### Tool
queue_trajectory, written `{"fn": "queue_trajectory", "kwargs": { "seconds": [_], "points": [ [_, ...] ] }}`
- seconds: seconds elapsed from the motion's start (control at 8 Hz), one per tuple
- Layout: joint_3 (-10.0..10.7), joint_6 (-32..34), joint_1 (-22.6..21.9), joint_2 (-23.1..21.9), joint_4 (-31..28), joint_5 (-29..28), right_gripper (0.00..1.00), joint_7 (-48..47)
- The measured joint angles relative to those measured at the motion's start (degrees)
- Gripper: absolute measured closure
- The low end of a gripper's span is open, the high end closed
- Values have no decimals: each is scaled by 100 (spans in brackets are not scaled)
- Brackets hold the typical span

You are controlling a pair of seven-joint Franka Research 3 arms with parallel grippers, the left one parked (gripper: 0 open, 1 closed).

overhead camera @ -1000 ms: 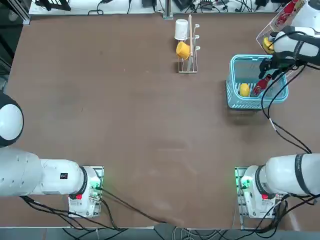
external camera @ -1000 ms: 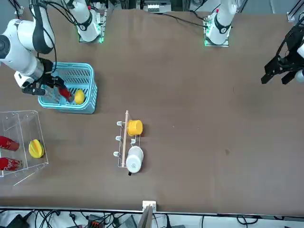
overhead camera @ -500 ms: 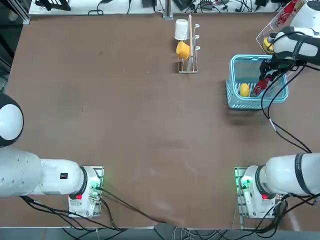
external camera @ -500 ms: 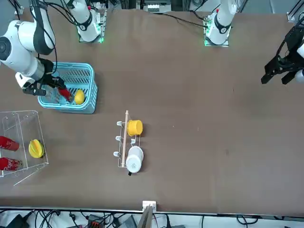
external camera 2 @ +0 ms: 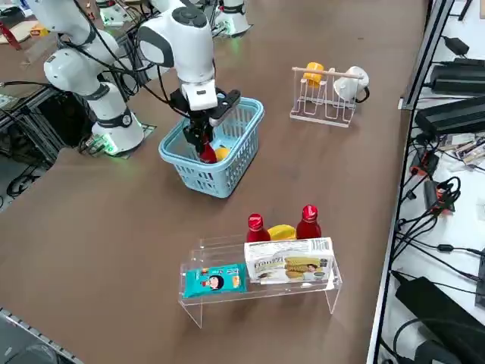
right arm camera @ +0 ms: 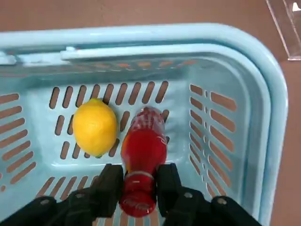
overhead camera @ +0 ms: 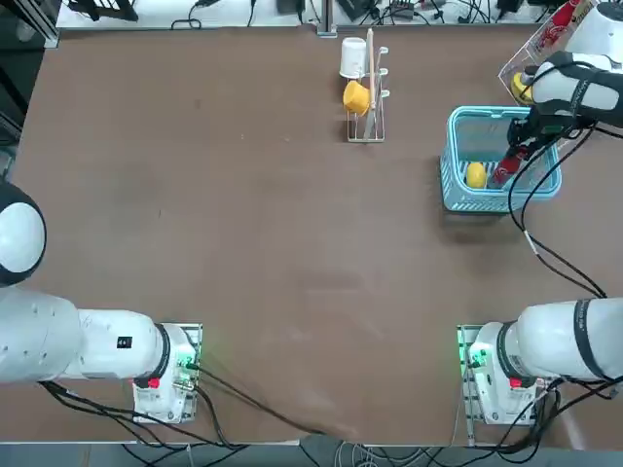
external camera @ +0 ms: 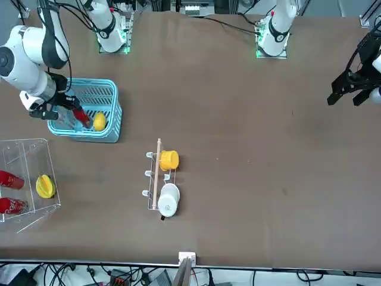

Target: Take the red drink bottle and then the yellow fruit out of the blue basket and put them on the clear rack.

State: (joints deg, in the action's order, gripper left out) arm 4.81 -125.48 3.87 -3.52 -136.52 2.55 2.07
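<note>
The right gripper [right arm camera: 138, 188] is lowered into the blue basket [right arm camera: 263, 94], pointing down. Its two fingers [right arm camera: 109, 188] are pressed against opposite sides of the red drink bottle [right arm camera: 142, 150], clamping it near the neck end. The bottle leans in the slotted basket, its neck end raised off the floor, and extends away from the fingers.

The yellow fruit [right arm camera: 95, 127] lies on the basket floor just beside the bottle, level with the bottle's body and beyond the fingertips. It is clear of both fingers.

In the top view, the gripper [overhead camera: 519, 156] sits over the half of the basket [overhead camera: 456, 190] nearer the clear rack [overhead camera: 516, 60]. The fruit [overhead camera: 475, 174] lies on the gripper's side away from the rack.

In the right side view, the clear rack [external camera 2: 227, 296] stands on the tabletop [external camera 2: 114, 243] well apart from the gripper [external camera 2: 200, 144]. The rack carries two red bottles, a yellow fruit and two flat packets. A cup stand [external camera 2: 327, 95] with a yellow and a white cup stands farther off, on the other side of the basket.
</note>
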Motion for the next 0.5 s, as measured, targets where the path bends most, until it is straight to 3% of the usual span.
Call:
{"fn": "queue_trajectory", "kwargs": {
  "seconds": [0.25, 0.5],
  "points": [
    [0, 28, 11, -1, 69, 0, 62, -1],
    [-3, 669, 11, -12, 596, 0, 62, -1]
  ]
}}
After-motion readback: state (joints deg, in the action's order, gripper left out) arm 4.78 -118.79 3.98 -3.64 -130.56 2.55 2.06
